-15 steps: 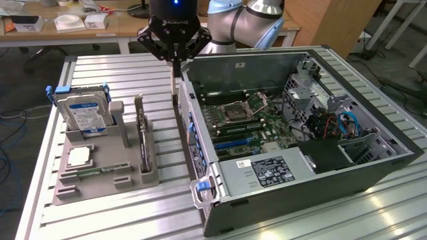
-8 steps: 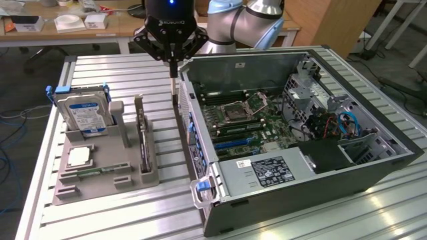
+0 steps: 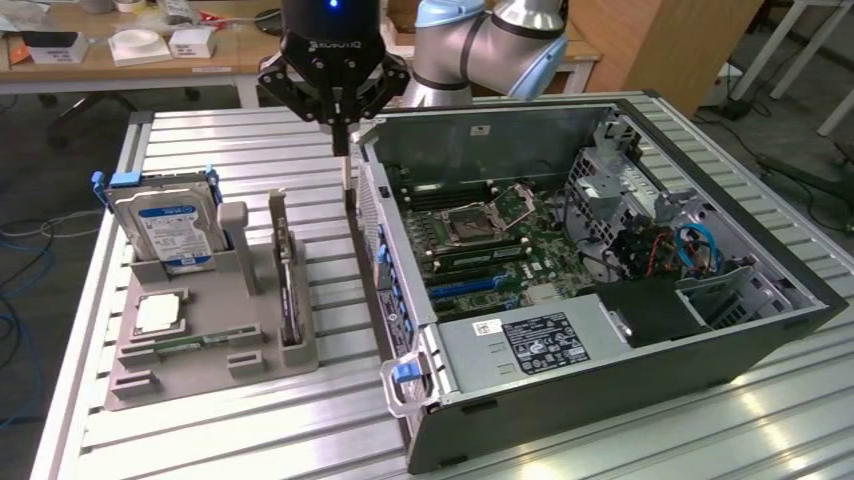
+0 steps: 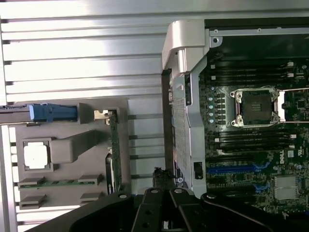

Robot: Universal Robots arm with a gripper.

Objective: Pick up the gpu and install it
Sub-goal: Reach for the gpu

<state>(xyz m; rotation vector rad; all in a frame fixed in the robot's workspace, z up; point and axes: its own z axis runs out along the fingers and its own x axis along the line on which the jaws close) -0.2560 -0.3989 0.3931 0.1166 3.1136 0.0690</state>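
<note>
Your gripper (image 3: 343, 140) hangs shut and empty at upper centre of the exterior view, above the gap between tray (image 3: 187, 375) and case (image 3: 601, 400). The gpu (image 3: 284, 270) stands on edge in its tray slot, left of centre: not yet picked, not installed

A wooden desk (image 3: 200, 50) stood at the upper left of the exterior view, with white boxes (image 3: 140, 45) on it. A brown wooden cupboard (image 3: 674, 45) stood at the upper right. The floor (image 3: 34, 165) was grey. Light shone on the ribbed metal table (image 3: 227, 440).
</note>
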